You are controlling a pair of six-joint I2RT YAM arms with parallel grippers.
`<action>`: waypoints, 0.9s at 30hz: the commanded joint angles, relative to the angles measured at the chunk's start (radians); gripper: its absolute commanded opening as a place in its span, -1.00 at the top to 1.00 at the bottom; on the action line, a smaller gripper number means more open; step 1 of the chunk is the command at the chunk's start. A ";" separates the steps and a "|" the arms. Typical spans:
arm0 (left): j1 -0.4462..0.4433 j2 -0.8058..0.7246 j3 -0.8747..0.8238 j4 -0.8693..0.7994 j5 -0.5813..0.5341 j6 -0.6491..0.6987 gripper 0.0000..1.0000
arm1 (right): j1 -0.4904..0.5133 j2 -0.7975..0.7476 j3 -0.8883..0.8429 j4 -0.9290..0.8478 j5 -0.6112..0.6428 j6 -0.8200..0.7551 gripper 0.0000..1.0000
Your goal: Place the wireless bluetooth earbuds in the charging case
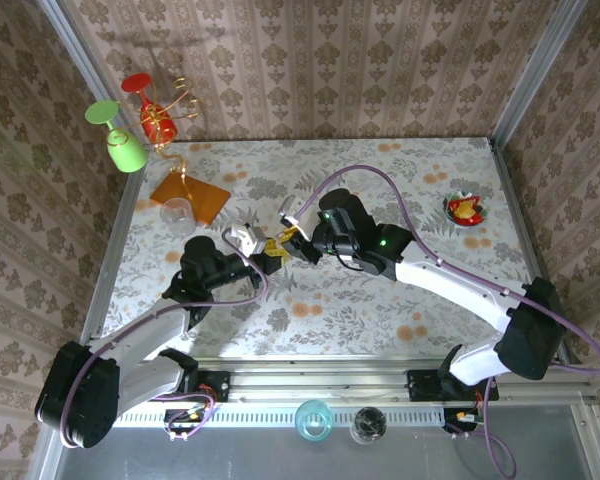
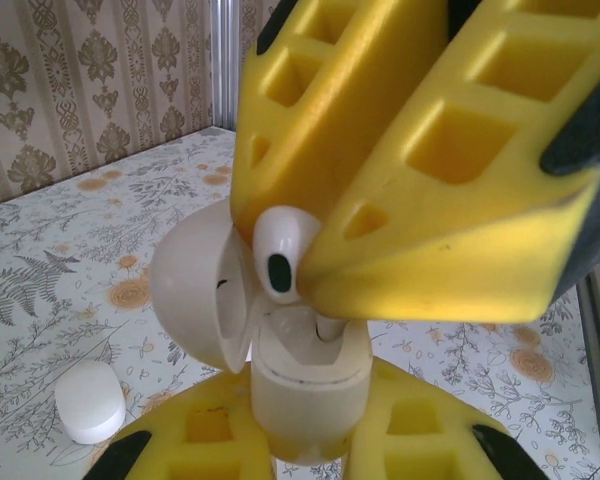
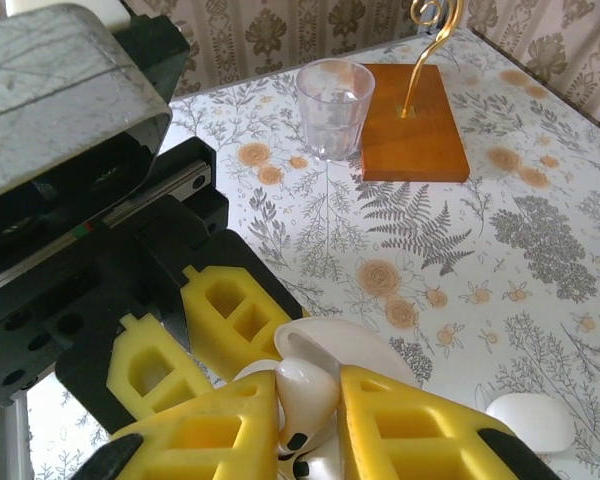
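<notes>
My left gripper (image 2: 310, 445) is shut on the white charging case (image 2: 310, 395), held upright with its lid (image 2: 195, 290) swung open to the left. Above it, my right gripper (image 3: 310, 425) is shut on a white earbud (image 3: 315, 395). The earbud (image 2: 280, 250) has its stem reaching down into the case's well. A second dark-tipped earbud piece (image 3: 302, 467) shows just below it inside the case. Both grippers meet above the middle of the table, the left gripper (image 1: 265, 256) beside the right gripper (image 1: 292, 240).
A closed white pebble-shaped case (image 2: 90, 400) lies on the floral table beside the grippers. A clear plastic cup (image 3: 332, 105) and an orange wooden base with a gold wire stand (image 3: 415, 125) sit at the back left. A small red dish (image 1: 465, 210) is at the right.
</notes>
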 commanded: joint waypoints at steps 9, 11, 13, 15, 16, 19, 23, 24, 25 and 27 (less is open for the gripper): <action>-0.007 -0.030 0.030 0.016 0.016 -0.006 0.80 | -0.004 -0.082 -0.037 0.018 -0.013 0.035 0.05; -0.007 -0.028 0.029 0.018 0.016 -0.001 0.80 | -0.012 -0.114 -0.059 0.054 -0.025 0.059 0.02; -0.007 -0.025 0.026 0.016 0.019 0.013 0.80 | -0.026 -0.131 -0.063 0.084 -0.027 0.128 -0.02; -0.007 -0.022 0.026 0.008 0.022 0.033 0.80 | -0.041 -0.126 -0.042 0.085 -0.010 0.222 -0.05; -0.008 -0.019 0.026 0.000 0.022 0.052 0.80 | -0.047 -0.116 -0.024 0.069 0.009 0.266 -0.05; -0.011 -0.006 0.030 -0.022 0.011 0.113 0.80 | -0.053 -0.068 0.061 -0.048 0.045 0.306 -0.06; -0.032 0.000 0.039 -0.044 -0.008 0.177 0.80 | -0.054 -0.002 0.140 -0.170 0.087 0.332 -0.08; -0.040 -0.002 0.039 -0.048 -0.016 0.196 0.80 | -0.053 0.017 0.165 -0.206 0.090 0.340 -0.08; -0.048 -0.003 0.040 -0.057 -0.021 0.216 0.80 | -0.052 0.034 0.190 -0.239 0.096 0.345 -0.08; -0.058 -0.008 0.040 -0.066 -0.025 0.242 0.80 | -0.052 0.064 0.225 -0.287 0.092 0.331 -0.08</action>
